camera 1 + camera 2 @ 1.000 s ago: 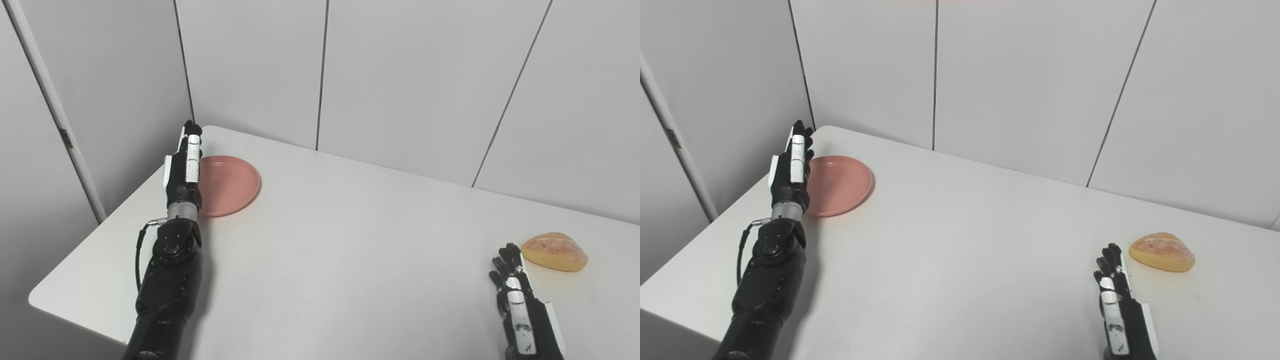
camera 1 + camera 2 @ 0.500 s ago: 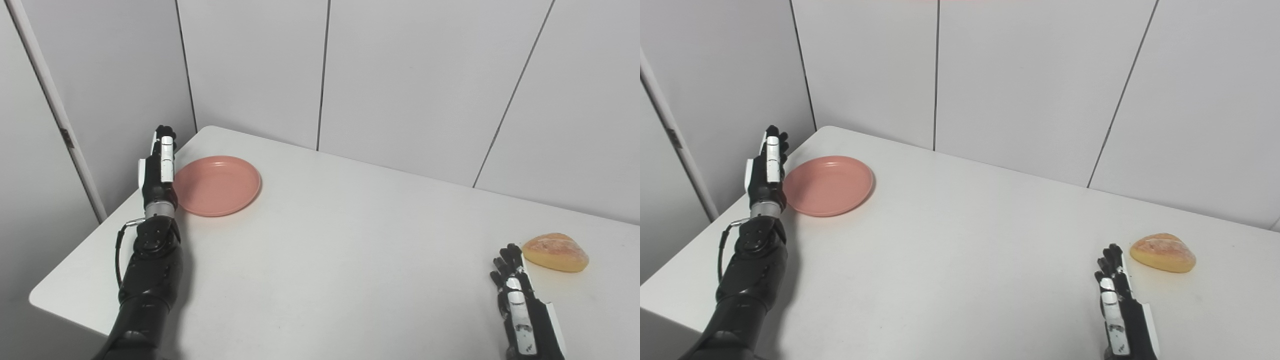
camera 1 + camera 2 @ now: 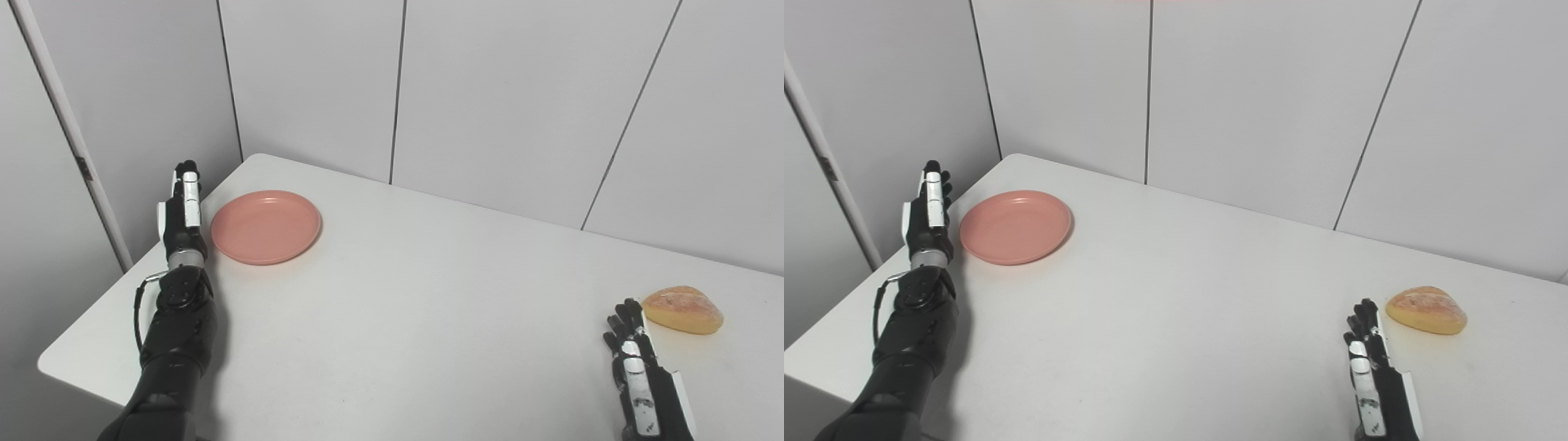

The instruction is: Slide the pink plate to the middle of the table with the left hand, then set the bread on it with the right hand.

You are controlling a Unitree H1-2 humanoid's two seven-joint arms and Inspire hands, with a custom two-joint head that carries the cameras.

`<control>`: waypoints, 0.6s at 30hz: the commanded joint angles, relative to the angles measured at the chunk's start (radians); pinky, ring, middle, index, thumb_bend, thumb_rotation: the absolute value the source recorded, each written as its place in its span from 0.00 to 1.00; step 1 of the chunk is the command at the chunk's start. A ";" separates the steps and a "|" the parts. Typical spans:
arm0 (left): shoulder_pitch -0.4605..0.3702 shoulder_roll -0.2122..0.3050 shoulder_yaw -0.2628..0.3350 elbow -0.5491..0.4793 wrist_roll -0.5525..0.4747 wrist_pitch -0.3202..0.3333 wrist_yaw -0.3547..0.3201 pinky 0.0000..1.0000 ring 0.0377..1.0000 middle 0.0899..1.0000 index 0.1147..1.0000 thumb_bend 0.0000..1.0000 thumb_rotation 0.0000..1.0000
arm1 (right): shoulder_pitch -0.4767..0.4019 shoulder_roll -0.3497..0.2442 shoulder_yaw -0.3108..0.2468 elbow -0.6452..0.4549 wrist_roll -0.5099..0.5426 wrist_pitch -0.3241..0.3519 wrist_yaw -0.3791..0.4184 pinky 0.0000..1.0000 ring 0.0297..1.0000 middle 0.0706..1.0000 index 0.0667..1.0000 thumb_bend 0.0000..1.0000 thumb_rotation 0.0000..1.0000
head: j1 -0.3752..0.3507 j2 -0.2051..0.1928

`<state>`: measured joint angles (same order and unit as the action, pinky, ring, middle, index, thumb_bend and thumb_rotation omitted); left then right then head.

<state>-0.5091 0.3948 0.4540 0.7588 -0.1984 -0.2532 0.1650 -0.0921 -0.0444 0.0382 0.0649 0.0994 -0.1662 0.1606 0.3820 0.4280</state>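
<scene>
At the far left corner of a white table (image 3: pixel 429 318), the pink plate (image 3: pixel 266 226) lies flat and empty, close to the table's left edge and well short of its middle. The robot's left hand (image 3: pixel 181 211) stands just to the left of the plate, fingers extended and held together, pointing away from the camera, edge-on beside the rim; it grasps nothing, and whether it touches the plate cannot be told from either view. Its black forearm runs back toward the picture's lower left, over the table's near corner. On the opposite side, the bread (image 3: pixel 1426 309), a golden, rounded roll, rests on the table near the right edge. The right hand (image 3: pixel 1366 361) lies low at the table's near right, fingers straight and slightly spread, empty, its fingertips near the bread but apart from it. Grey wall panels (image 3: pixel 502 92) close off the scene behind the table.
</scene>
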 commanded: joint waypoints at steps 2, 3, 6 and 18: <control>-0.062 0.041 -0.003 0.014 -0.010 -0.045 0.003 0.98 0.94 0.92 0.96 0.79 1.00 | 0.031 0.000 -0.003 0.031 0.002 -0.033 -0.001 1.00 1.00 1.00 1.00 0.59 0.88 | 0.002 0.002; -0.063 0.041 -0.003 0.019 -0.010 -0.047 0.003 0.97 0.94 0.92 0.95 0.79 1.00 | 0.031 -0.001 -0.003 0.031 0.001 -0.032 -0.001 1.00 1.00 1.00 1.00 0.59 0.89 | 0.002 0.002; -0.068 0.030 0.005 0.031 -0.032 -0.035 -0.003 0.96 0.93 0.91 0.94 0.79 1.00 | 0.035 0.000 -0.005 0.022 0.010 -0.021 0.002 1.00 1.00 1.00 1.00 0.59 0.88 | 0.005 0.004; -0.072 0.018 -0.020 0.072 -0.087 -0.025 -0.039 0.92 0.91 0.88 0.87 0.83 1.00 | 0.038 0.000 -0.006 0.008 0.012 -0.010 0.001 1.00 1.00 1.00 1.00 0.59 0.88 | 0.008 0.006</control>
<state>-0.5230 0.3958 0.4427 0.8341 -0.2852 -0.2564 0.1525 -0.0854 -0.0457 0.0348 0.0518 0.1013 -0.1658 0.1607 0.3896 0.4326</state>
